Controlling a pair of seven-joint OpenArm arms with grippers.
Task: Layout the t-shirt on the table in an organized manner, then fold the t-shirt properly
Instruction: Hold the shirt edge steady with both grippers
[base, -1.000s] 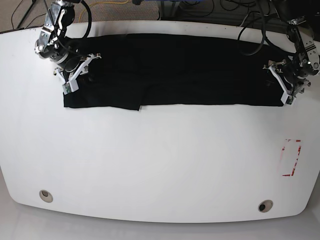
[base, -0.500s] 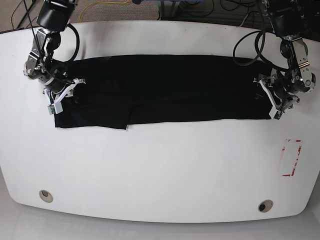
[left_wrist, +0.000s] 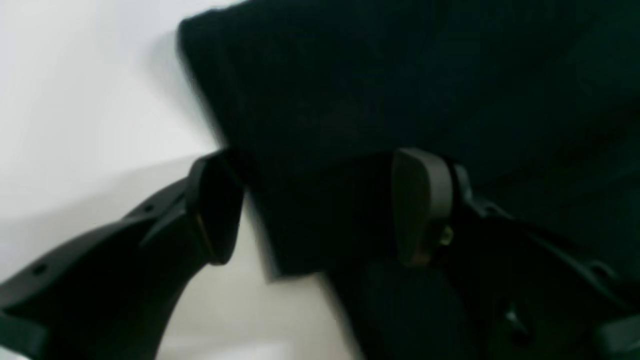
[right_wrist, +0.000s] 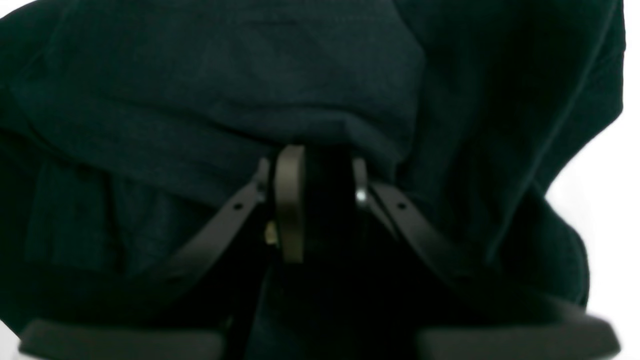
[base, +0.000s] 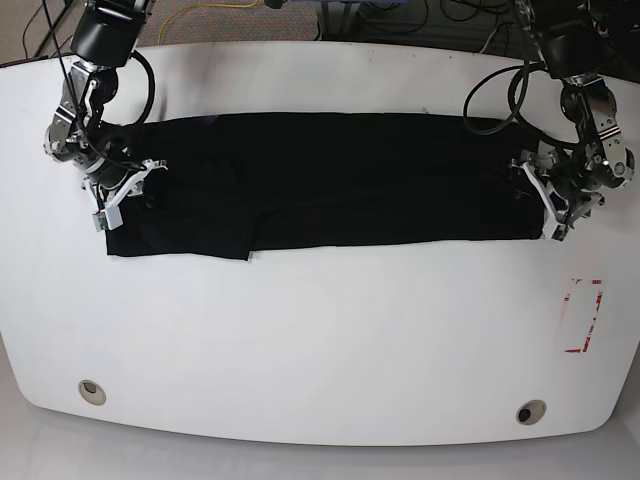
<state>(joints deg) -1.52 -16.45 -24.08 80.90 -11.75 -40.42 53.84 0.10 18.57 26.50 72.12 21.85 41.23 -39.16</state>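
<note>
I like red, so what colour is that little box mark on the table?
Red: the rectangle mark is a red outline on the white table, clearest in the base view.

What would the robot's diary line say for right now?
t-shirt: long folded strip on table | right gripper: shut on t-shirt end | left gripper: open, straddling opposite edge

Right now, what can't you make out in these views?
- Black cotton t-shirt: sleeves and collar, lost in dark folds, base view.
- Right hand: far fingertip, buried in cloth, right wrist view.
- Left hand: shirt's edge between its open fingers is blurred, left wrist view.
</note>
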